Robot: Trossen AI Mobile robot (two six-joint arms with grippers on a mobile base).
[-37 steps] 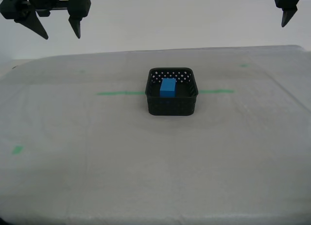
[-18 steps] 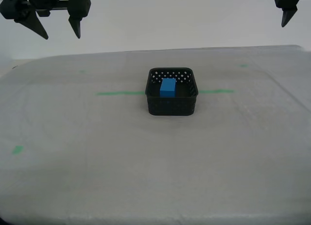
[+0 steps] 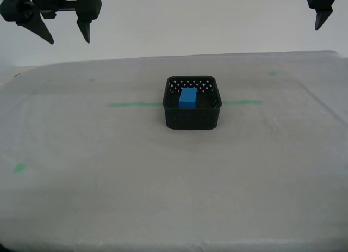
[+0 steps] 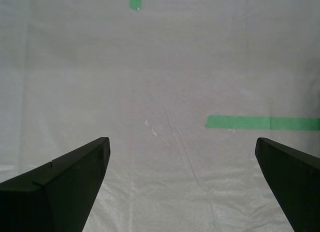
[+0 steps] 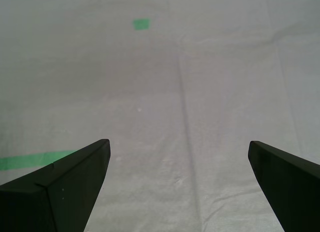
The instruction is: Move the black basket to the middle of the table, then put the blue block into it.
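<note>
Both grippers empty, jaws spread wide
bright-blue rectangular block (image 3: 188, 97) sits inside perforated black plastic basket (image 3: 192, 118), well below my first gripper (image 5: 177, 164) and my second gripper (image 4: 180, 162), so job looks done

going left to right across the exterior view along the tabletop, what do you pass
Small green tape mark → left stretch of the green tape line → black basket holding the blue block → right stretch of the green tape line.

Nothing visibly shifts between a second ago and now. The small square black perforated plastic basket (image 3: 192, 116) and the small bright-blue rectangular block (image 3: 188, 98) inside it lie exactly where they did, well apart from the spread fingers of my first gripper (image 5: 177, 187) and my second gripper (image 4: 180, 184), which hang unmoved in the exterior view.
</note>
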